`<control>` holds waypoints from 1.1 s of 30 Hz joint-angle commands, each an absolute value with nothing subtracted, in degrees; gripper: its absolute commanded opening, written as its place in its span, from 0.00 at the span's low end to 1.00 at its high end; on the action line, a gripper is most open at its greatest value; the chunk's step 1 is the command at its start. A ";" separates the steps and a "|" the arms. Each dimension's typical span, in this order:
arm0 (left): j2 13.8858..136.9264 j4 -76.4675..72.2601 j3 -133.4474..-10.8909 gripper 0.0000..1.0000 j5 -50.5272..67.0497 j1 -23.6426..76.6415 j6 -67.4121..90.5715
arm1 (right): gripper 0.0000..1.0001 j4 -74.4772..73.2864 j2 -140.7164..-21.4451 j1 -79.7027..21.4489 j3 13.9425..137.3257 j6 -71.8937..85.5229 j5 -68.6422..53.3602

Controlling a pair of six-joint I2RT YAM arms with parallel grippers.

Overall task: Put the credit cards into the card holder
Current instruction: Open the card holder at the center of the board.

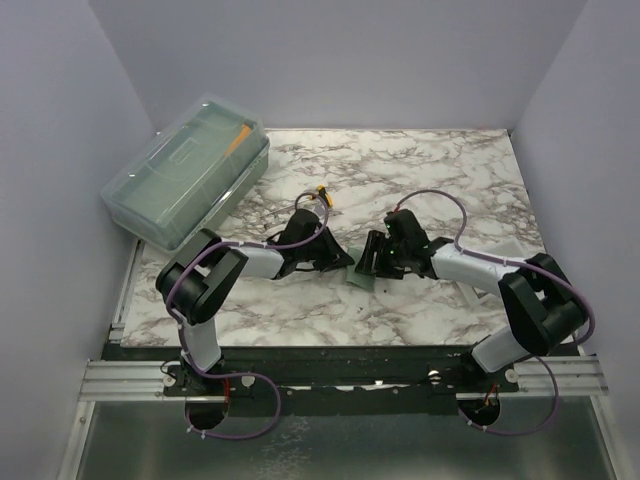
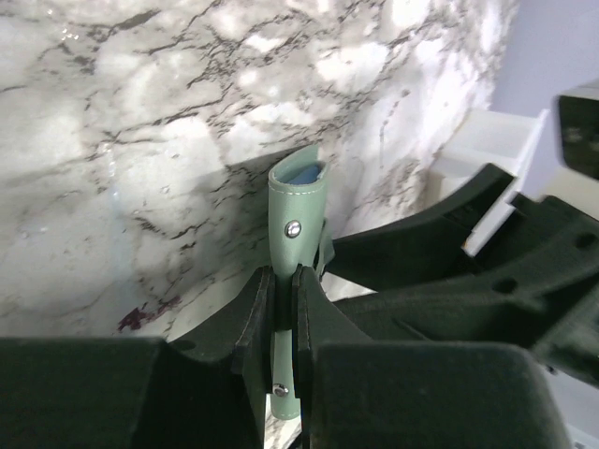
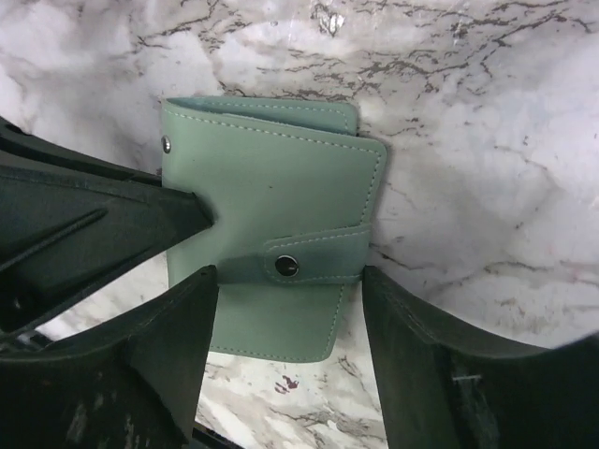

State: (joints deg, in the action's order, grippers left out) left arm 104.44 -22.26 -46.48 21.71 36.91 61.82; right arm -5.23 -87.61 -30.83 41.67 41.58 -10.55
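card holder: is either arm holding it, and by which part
The left gripper is shut on the card holder, its fingers pinching the riveted side edge. The right gripper is open around it.

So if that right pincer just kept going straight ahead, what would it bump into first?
Most likely the green card holder, snapped shut, right ahead between the fingers of the open right pincer. The left pincer grips its edge. Depth is hard to judge.
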 commanded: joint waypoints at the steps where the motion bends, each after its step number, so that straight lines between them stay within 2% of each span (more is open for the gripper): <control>1: 101.87 -15.96 -48.03 0.00 21.14 38.60 57.46 | 0.67 -18.82 -88.59 -34.21 47.95 39.97 4.02; 4: 101.00 -15.87 -48.36 0.00 21.09 39.05 57.14 | 0.67 -24.23 -91.60 -36.50 52.68 40.59 10.32; 10: 99.23 -14.78 -48.90 0.00 19.84 39.77 57.53 | 0.64 -27.00 -94.09 -39.75 54.98 41.88 14.52; 21: 98.36 -13.48 -49.29 0.00 16.83 39.90 57.12 | 0.60 -28.46 -91.12 -43.26 52.23 45.84 14.43; 33: 97.49 -10.46 -51.19 0.00 14.28 39.83 56.45 | 0.45 -27.70 -87.87 -43.49 48.02 46.90 15.01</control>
State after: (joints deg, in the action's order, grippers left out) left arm 100.33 -10.41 -49.17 17.93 40.05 57.28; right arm -23.99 -88.16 -42.92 49.84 46.74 13.13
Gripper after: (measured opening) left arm 0.137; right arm 0.458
